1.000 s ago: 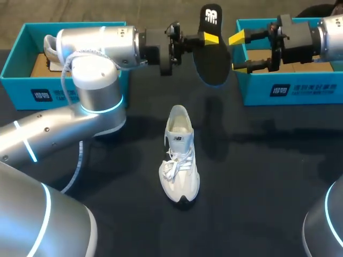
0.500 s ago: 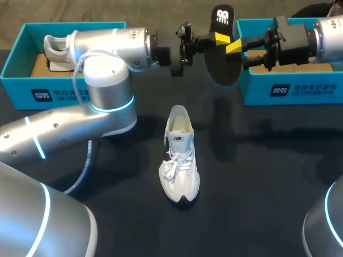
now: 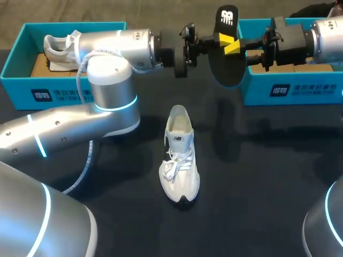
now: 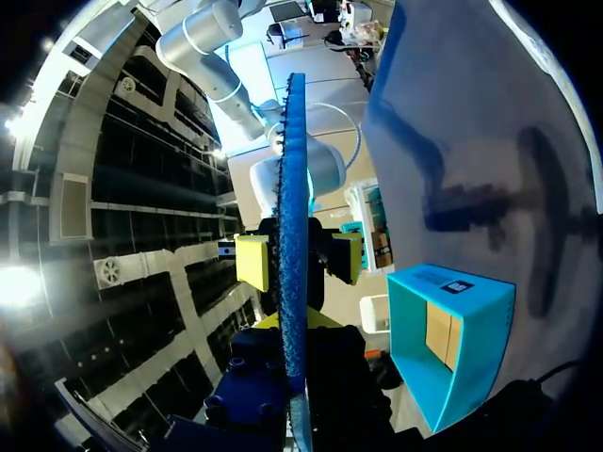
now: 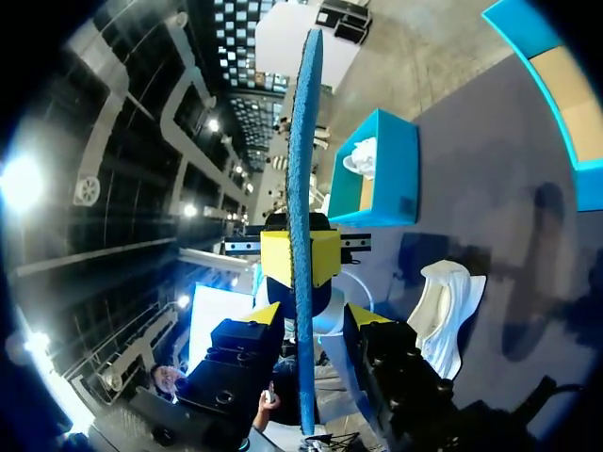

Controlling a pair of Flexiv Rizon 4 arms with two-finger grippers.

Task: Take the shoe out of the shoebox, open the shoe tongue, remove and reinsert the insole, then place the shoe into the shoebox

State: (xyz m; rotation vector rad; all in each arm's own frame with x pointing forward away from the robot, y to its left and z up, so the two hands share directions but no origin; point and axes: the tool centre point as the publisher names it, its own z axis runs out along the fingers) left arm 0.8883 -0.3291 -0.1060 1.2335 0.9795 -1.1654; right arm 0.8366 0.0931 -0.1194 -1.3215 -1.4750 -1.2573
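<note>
L tool (image 4: 287, 322) pinches insole (image 3: 228, 69) on edge, well above surface (image 3: 268, 187). R tool (image 5: 316, 315) straddles the insole, fingers spread. White shoe (image 3: 179, 158) sits mid-surface.

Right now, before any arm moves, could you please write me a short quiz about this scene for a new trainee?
1. True or false: the white shoe stands on the table, outside both boxes.
2. The left gripper has its jaws shut on: A) the insole B) a shoelace C) a box lid.
3. Fill in: the second shoe lies in the ___ box.
Key: 1 true; 2 A; 3 left.
</note>
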